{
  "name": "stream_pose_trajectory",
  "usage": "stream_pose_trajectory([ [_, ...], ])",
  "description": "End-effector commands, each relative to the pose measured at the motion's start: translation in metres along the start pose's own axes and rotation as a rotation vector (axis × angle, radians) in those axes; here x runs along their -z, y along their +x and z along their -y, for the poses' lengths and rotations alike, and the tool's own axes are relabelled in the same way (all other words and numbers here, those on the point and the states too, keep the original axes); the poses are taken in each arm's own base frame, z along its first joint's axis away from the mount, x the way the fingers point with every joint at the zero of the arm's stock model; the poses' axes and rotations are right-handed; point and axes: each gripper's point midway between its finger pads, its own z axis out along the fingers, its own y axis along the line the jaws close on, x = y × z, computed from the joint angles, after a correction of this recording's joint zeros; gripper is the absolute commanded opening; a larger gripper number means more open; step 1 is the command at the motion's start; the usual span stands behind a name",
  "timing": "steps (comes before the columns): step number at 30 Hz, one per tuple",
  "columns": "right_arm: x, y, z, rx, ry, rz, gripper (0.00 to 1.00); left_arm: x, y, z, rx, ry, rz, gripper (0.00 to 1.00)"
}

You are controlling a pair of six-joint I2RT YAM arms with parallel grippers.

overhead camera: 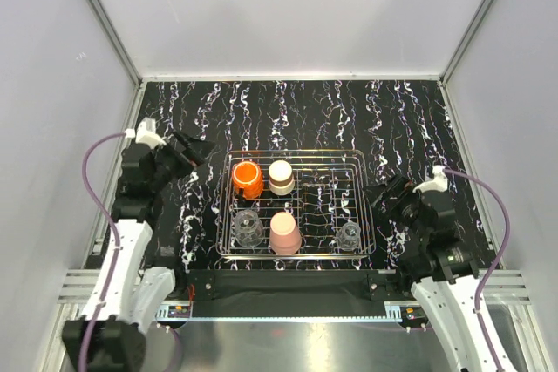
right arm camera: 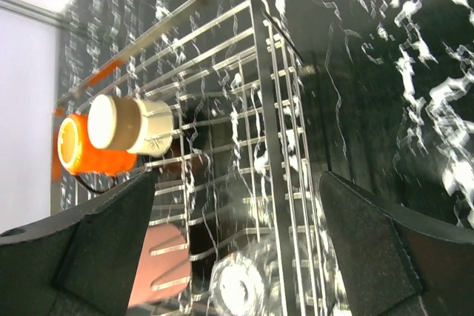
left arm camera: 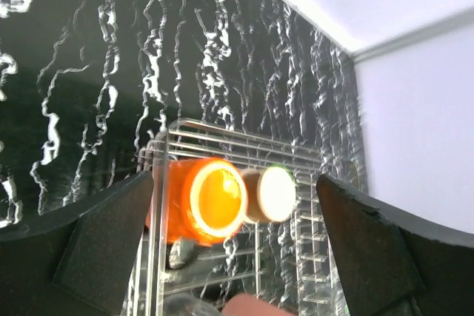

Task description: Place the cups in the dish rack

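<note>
The silver wire dish rack (overhead camera: 362, 163) sits mid-table and holds all the cups upside down. The orange cup (overhead camera: 248, 179) and the cream cup with a brown band (overhead camera: 281, 177) stand at its back left. A clear glass (overhead camera: 248, 228), the pale pink tumbler (overhead camera: 285, 233) and a second clear glass (overhead camera: 350, 235) stand along its front. My left gripper (overhead camera: 193, 151) is open and empty, left of the rack; its view shows the orange cup (left arm camera: 207, 201) and cream cup (left arm camera: 272, 194). My right gripper (overhead camera: 390, 194) is open and empty, right of the rack, looking at the glass (right arm camera: 238, 286).
The table top (overhead camera: 410, 119) is black with white marbling. Grey walls close it in at the back and both sides. A metal rail (overhead camera: 288, 311) runs along the near edge between the arm bases.
</note>
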Motion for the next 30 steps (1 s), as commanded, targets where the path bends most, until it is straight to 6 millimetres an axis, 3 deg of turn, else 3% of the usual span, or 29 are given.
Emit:
stream_pose_trajectory([
  [1, -0.003, -0.026, -0.026, -0.01, -0.169, 0.174, 1.0, 0.015, 0.001, 0.029, 0.09, 0.36, -0.053, 0.99],
  [2, -0.009, -0.016, -0.019, -0.017, -0.176, 0.164, 1.0, 0.02, -0.007, 0.032, 0.054, 0.405, 0.006, 0.99],
  [3, -0.005, -0.021, -0.024, -0.018, -0.223, 0.213, 1.0, 0.02, 0.003, 0.02, 0.058, 0.402, 0.006, 0.99],
  [4, -0.006, -0.02, -0.022, -0.035, -0.23, 0.226, 1.0, 0.028, 0.001, 0.021, 0.018, 0.424, 0.04, 0.99],
  [5, -0.014, -0.01, -0.01, -0.046, -0.214, 0.221, 1.0, 0.032, 0.002, 0.021, -0.007, 0.438, 0.058, 0.99],
  [7, -0.011, -0.011, -0.012, -0.056, -0.27, 0.272, 1.0, 0.039, 0.021, 0.012, 0.025, 0.472, 0.053, 0.99],
  [10, -0.031, 0.004, 0.006, -0.116, -0.206, 0.219, 1.0, 0.058, 0.031, 0.028, 0.038, 0.619, 0.096, 0.99],
  [11, -0.035, 0.009, 0.012, -0.148, -0.193, 0.214, 1.0, 0.059, 0.042, 0.022, 0.041, 0.644, 0.101, 0.99],
  [13, -0.034, 0.009, 0.018, -0.17, -0.181, 0.235, 1.0, 0.072, 0.056, 0.027, 0.081, 0.718, 0.085, 0.99],
  [15, -0.036, 0.007, 0.041, -0.2, -0.044, 0.254, 1.0, 0.085, 0.07, 0.028, 0.127, 0.798, 0.087, 0.99],
  [17, -0.031, 0.001, 0.048, -0.207, -0.008, 0.29, 1.0, 0.106, 0.077, 0.042, 0.086, 0.906, 0.107, 0.99],
  [22, -0.031, 0.001, 0.06, -0.255, 0.055, 0.304, 1.0, 0.134, 0.109, 0.058, 0.133, 1.077, 0.005, 0.99],
  [30, -0.024, -0.002, 0.066, -0.276, 0.108, 0.315, 1.0, 0.163, 0.114, 0.074, 0.133, 1.214, -0.002, 0.99],
])
